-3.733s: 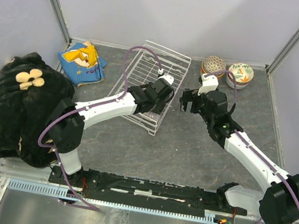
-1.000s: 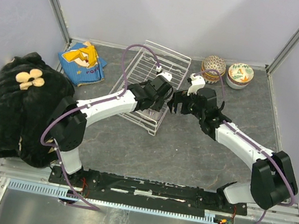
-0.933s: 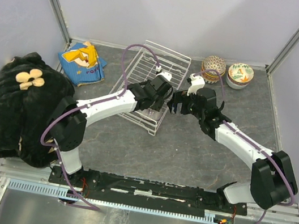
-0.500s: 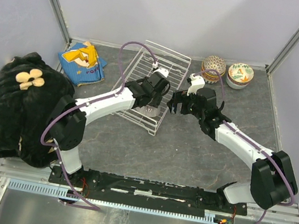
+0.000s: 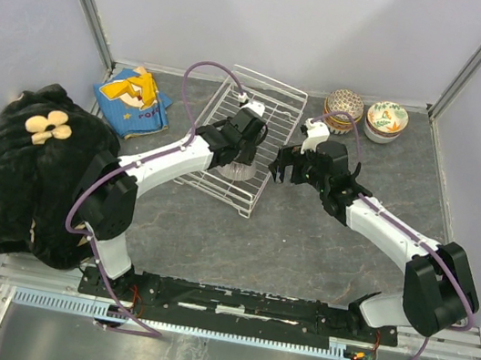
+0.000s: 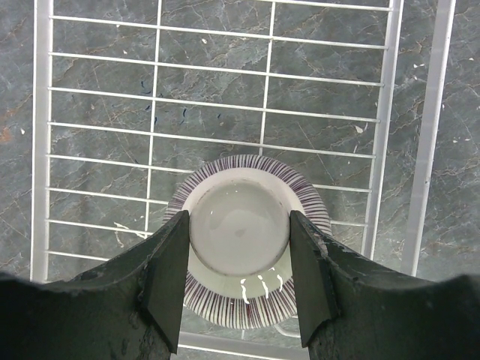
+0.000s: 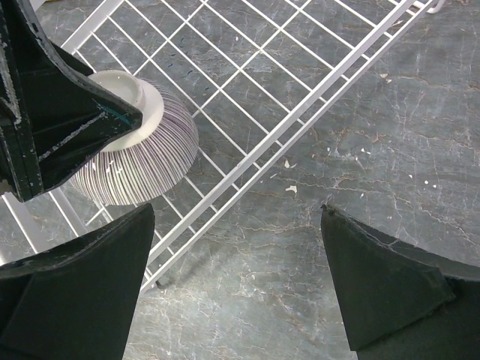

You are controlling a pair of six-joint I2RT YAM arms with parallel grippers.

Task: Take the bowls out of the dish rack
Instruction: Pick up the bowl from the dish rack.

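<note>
Left pincer (image 6: 240,240) clamps striped bowl (image 6: 247,296); dish rack (image 6: 383,150) beneath, right pincer (image 7: 236,217) beside.

3 bowls (image 5: 344,103), 1 dish rack (image 5: 280,104)

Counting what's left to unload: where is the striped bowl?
In the left wrist view, the striped bowl is upside down over the dish rack at its near end, its foot clamped by the left gripper.

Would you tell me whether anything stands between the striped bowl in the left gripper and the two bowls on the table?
Yes: the dish rack's right wall and, just beyond it, the open right gripper with its arm lie between the striped bowl in the left gripper and those two bowls.
</note>
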